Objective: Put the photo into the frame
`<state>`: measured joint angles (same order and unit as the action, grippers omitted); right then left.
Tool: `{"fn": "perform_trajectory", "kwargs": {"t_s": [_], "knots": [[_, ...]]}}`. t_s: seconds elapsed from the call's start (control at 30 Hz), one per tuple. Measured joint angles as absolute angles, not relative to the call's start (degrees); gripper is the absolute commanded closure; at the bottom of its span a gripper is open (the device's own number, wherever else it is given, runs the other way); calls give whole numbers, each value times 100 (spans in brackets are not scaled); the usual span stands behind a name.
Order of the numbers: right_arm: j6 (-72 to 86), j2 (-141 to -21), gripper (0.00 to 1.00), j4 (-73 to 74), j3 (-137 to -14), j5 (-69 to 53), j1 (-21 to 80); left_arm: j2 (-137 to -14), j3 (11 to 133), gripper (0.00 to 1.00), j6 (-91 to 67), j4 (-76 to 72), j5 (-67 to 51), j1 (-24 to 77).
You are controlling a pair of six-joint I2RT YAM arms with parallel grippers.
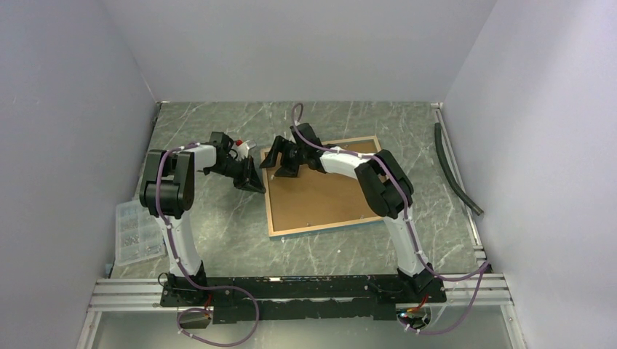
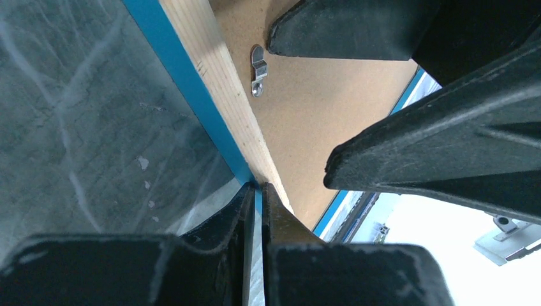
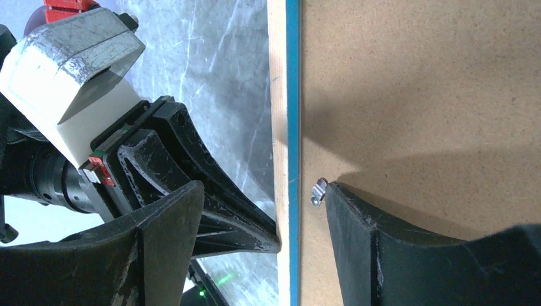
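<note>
The frame [image 1: 271, 207] lies face down on the marble table, showing light wood edges [image 3: 276, 95] and a thin blue rim [image 3: 293, 95]. A brown hardboard backing [image 1: 320, 193] fills it. The photo is out of view. My left gripper [image 1: 255, 182] is shut, and its tips [image 2: 257, 186] press against the outside of the frame's left edge. My right gripper [image 1: 280, 163] is open and straddles that same edge. One of its fingers [image 3: 357, 242] rests on the backing beside a small metal clip [image 3: 318, 191]; the other [image 3: 147, 248] hangs outside the frame.
A clear plastic box of small parts [image 1: 138, 231] sits at the table's left front. A black hose [image 1: 455, 171] lies along the right wall. Grey walls close in three sides, and an aluminium rail [image 1: 291, 291] carries the arm bases.
</note>
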<state>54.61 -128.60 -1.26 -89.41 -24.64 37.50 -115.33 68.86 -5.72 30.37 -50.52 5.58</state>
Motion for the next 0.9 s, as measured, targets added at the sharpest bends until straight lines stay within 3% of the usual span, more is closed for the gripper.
{"fn": "perform_trajectory", "kwargs": {"t_s": [0.9], "knots": [[5507, -13109, 28, -165, -9212, -2862, 3813, -11443, 6805, 90, -569, 2954, -4982, 567]]}}
